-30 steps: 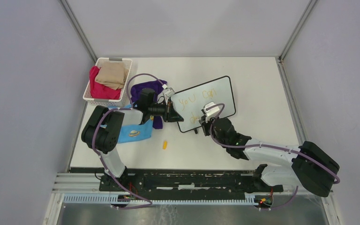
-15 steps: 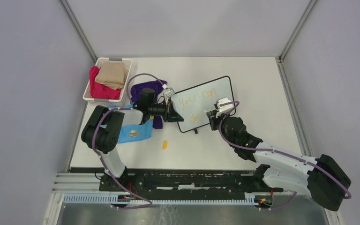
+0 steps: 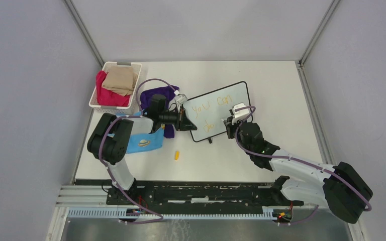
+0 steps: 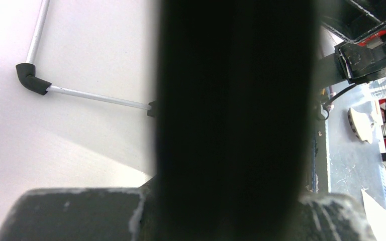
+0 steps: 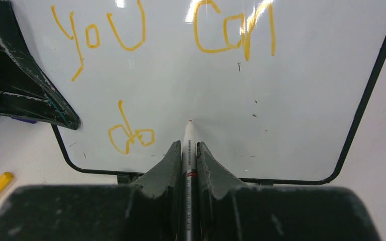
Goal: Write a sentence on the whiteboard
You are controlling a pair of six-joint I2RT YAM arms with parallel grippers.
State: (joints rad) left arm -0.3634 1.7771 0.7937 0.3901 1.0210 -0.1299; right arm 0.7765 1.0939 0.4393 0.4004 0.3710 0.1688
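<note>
1. The whiteboard (image 3: 220, 110) sits near the middle of the tabletop (image 3: 281, 100), turned askew, with its left end nearer the arms.
2. The sentence (image 5: 161, 35) so far reads "you can" on the upper line and "do" below it, in yellow-orange strokes.
3. The right tool (image 5: 188, 148) is closed tight on a slim white marker (image 5: 189, 138). The marker's tip points at the board just right of "do". Whether the tip touches the surface cannot be told.
4. The left tool (image 3: 185, 120) is clamped on the board's left edge, and its dark fingers (image 5: 25, 85) cover that corner in the right wrist view. The left wrist view is mostly blocked by a black shape.
5. A small yellow cap (image 3: 177, 154) lies on the tabletop, apart from the board's near left corner.
6. A purple cloth (image 3: 158, 94) and a blue cloth (image 3: 143, 140) lie by the left arm, left of the board.
7. A white basket (image 3: 94, 98) at the far left holds a red cloth (image 3: 108, 95) and a tan cloth (image 3: 119, 79).
</note>
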